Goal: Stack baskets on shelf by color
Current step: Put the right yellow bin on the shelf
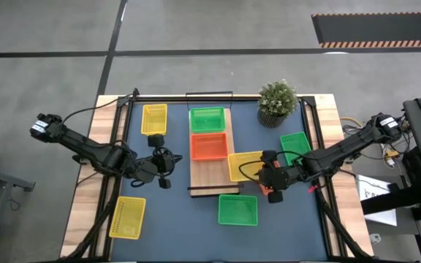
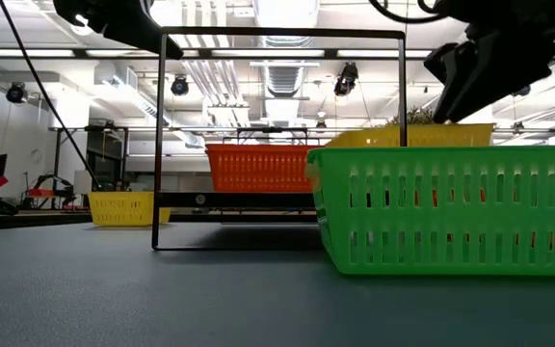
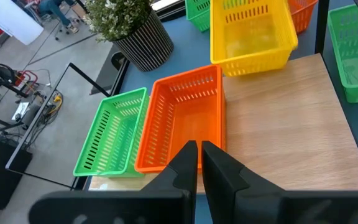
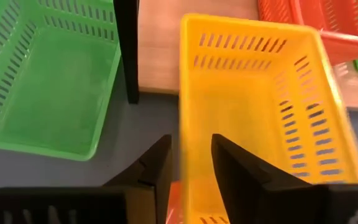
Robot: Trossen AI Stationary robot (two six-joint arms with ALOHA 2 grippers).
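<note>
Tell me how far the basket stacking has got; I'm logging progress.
Done: a green basket and an orange basket sit on the shelf. In hand: the right gripper has its fingers around the rim of a yellow basket at the shelf's edge. Left: the other yellow and green baskets on the table.

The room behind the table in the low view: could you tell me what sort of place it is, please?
Probably a robotics lab or workshop: exposed ceiling ducts with strip lighting, hazard-striped matting on a concrete floor, and cabled equipment beside the table.

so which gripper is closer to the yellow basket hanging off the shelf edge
Right. The right gripper straddles the yellow basket wall; the left gripper waits across the shelf.
</note>
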